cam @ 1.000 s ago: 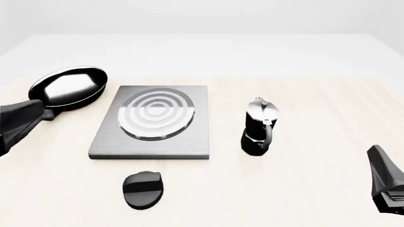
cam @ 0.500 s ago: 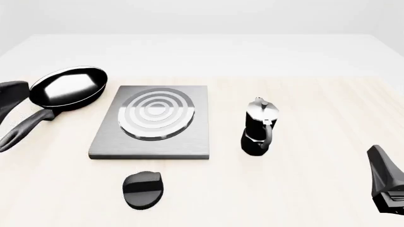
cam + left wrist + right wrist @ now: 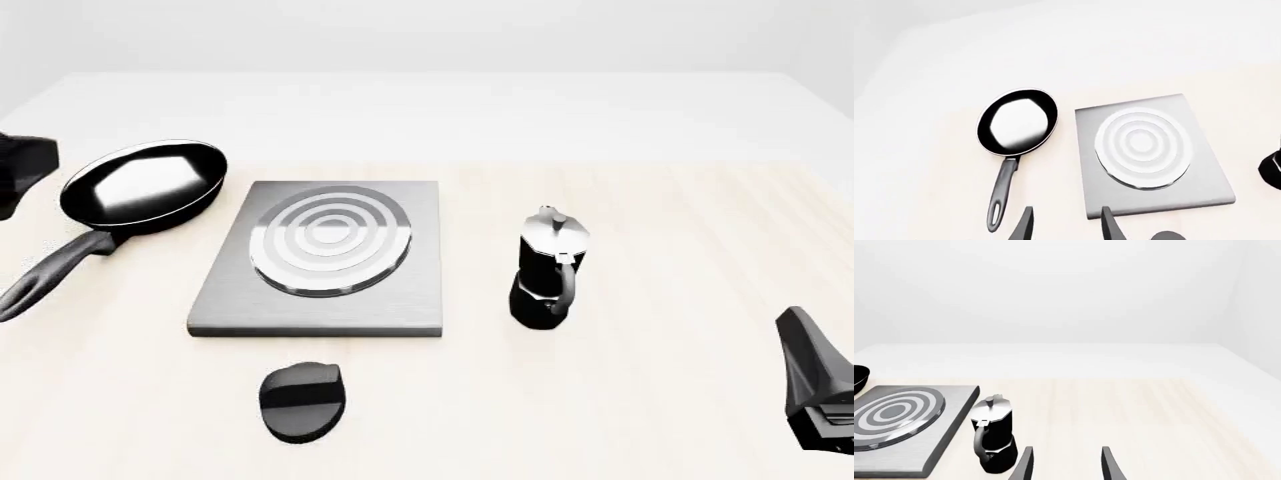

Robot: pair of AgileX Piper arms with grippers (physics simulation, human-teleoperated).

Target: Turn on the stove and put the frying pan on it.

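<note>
Hovering my left gripper [image 3: 1062, 225], jaws wide and empty, above the frying pan [image 3: 1017, 122]; next I must descend onto its handle [image 3: 1002, 192].

Glossy black frying pan [image 3: 144, 185] lies just left of the ringed grey stove [image 3: 324, 256].
</note>
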